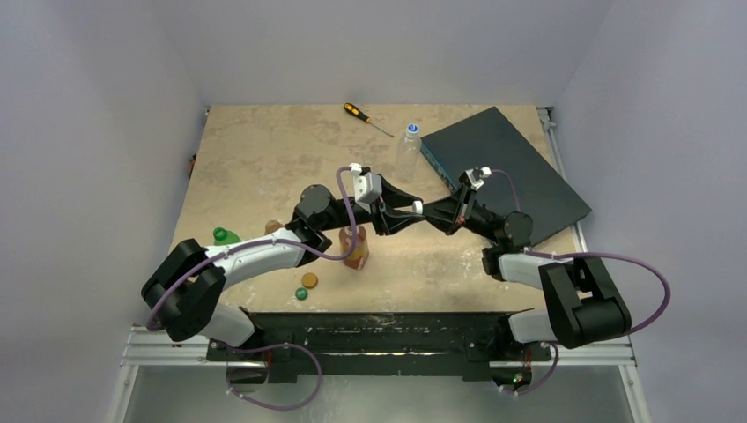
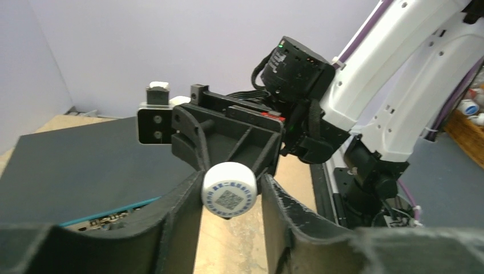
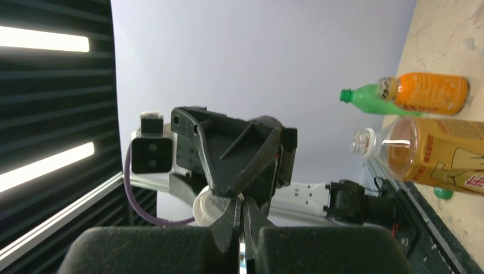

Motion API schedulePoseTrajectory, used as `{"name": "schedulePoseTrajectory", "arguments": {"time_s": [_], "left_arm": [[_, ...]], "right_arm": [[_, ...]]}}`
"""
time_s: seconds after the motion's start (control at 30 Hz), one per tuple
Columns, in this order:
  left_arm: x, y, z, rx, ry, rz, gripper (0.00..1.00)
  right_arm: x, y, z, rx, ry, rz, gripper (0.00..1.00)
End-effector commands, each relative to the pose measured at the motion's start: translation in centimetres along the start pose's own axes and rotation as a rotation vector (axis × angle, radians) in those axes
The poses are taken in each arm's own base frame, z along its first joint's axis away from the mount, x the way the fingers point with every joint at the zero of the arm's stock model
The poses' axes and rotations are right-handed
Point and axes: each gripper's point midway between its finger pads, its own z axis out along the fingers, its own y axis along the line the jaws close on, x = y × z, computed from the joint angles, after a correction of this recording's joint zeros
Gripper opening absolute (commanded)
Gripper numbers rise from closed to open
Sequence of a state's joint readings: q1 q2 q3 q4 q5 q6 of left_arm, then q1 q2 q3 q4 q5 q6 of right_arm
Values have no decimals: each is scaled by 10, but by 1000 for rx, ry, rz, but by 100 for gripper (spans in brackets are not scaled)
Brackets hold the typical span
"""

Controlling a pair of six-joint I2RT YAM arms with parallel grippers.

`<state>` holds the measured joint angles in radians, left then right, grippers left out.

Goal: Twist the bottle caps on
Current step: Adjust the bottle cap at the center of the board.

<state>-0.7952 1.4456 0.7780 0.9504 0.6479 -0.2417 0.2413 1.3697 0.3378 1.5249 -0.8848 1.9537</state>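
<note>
A white cap [image 2: 229,188] with a printed code on its top hangs in the air between my two grippers, which meet tip to tip above the table [image 1: 264,159]. My right gripper [image 3: 242,214] is shut on the cap's rim [image 3: 206,210]. My left gripper [image 2: 231,185] straddles the cap, one finger touching it and a thin gap at the other. An uncapped amber bottle [image 1: 355,247] stands below my left arm. A green bottle [image 1: 224,235] and an orange bottle [image 1: 273,226] stand left, both open. An orange cap [image 1: 309,280] and a green cap [image 1: 301,293] lie near the front.
A clear bottle [image 1: 408,152] with a blue cap [image 1: 412,129] stands at the back beside a dark board [image 1: 511,172]. A black-and-orange screwdriver [image 1: 366,118] lies at the far edge. A black rail [image 1: 379,322] runs along the near edge.
</note>
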Motion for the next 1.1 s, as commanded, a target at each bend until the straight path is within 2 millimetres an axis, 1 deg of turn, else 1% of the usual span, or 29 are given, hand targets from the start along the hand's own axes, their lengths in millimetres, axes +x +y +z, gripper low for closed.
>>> {"name": "schedulePoseTrajectory", "arguments": {"time_s": [0.0, 0.1, 0.13, 0.17, 0.2, 0.23, 0.3, 0.33, 0.37, 0.4, 0.43, 0.47, 0.53, 0.6, 0.63, 0.73, 0.83, 0.87, 0.9, 0.97, 1.03, 1.07], "left_arm": [[-17, -3, 5, 23, -35, 50, 34], [-15, -2, 6, 21, -32, 44, 26], [-15, -1, 6, 16, -27, 39, 26], [-14, 0, 6, 10, -21, 36, 25], [-13, 2, 7, 1, -13, 35, 24], [-9, 6, 7, -18, 8, 27, 24], [-1, 17, 6, -78, 65, 21, 23], [5, 25, 4, -117, 103, 18, 23], [9, 33, 3, -160, 136, 17, 24], [18, 42, -1, -211, 183, 13, 23], [24, 50, -4, -251, 226, 9, 24], [28, 58, -6, -294, 263, 4, 24], [42, 70, -11, -358, 341, -15, 24], [60, 78, -12, -404, 413, -45, 23], [75, 81, -13, -427, 460, -60, 23], [121, 86, -16, -494, 612, -95, 24], [169, 84, -19, -537, 755, -132, 25], [182, 78, -17, -534, 799, -136, 26], [199, 74, -20, -537, 848, -146, 28], [219, 69, -15, -536, 901, -149, 30], [243, 67, -18, -553, 968, -150, 32], [251, 67, -19, -561, 991, -148, 33]], "right_arm": [[20, 34, -6, -155, 51, -201, 0], [19, 31, -6, -141, 45, -205, 0], [18, 30, -6, -134, 42, -201, 0], [18, 29, -6, -127, 39, -203, 3], [18, 26, -6, -114, 38, -202, 10], [18, 22, -7, -95, 33, -212, 20], [14, 11, -7, -24, -4, -233, 43], [9, 2, -7, 38, -30, -253, 50], [-3, -16, -7, 156, -78, -272, 56], [-17, -32, -12, 308, -146, -306, 62], [-39, -43, -25, 498, -253, -392, 68], [-53, -53, -48, 690, -347, -422, 76], [-66, -47, -77, 859, -475, -473, 83], [-74, -40, -99, 973, -557, -513, 89], [-77, -41, -109, 1030, -589, -519, 91], [-82, -29, -116, 1084, -616, -555, 93], [-90, -6, -119, 1098, -666, -617, 94], [-92, 0, -119, 1106, -674, -635, 94], [-93, 3, -120, 1116, -679, -641, 94], [-95, 7, -123, 1133, -690, -651, 94], [-96, 6, -124, 1143, -693, -654, 94], [-96, 6, -125, 1146, -695, -656, 94]]}}
